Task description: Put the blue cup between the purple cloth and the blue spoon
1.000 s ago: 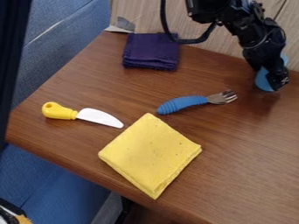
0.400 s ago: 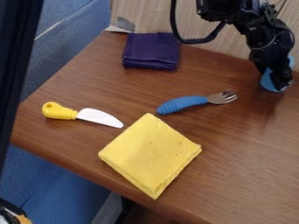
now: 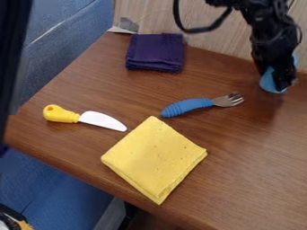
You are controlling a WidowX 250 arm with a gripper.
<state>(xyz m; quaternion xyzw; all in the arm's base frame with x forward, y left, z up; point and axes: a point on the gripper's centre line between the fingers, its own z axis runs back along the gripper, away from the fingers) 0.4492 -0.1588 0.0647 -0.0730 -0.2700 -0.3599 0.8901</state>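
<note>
The black gripper (image 3: 283, 83) hangs at the right, near the back edge of the table, shut on the light blue cup (image 3: 269, 81). Much of the cup is hidden behind it; blue shows at its left and upper right. The folded purple cloth (image 3: 155, 52) lies at the back, well left of the cup. Nearer the middle is the blue-handled utensil (image 3: 189, 107), whose metal end has prongs like a fork and points right, to the lower left of the gripper.
A yellow folded cloth (image 3: 154, 159) lies at the front middle of the wooden table (image 3: 252, 166). To the left is a knife (image 3: 62, 114) with a yellow handle and white blade. A wood-grain panel (image 3: 153, 18) stands behind the table.
The gripper and cup shifted together slightly right, then back left. The arm above now stands more upright, and its hanging cable has risen. The cloths and utensils stayed where they were.
</note>
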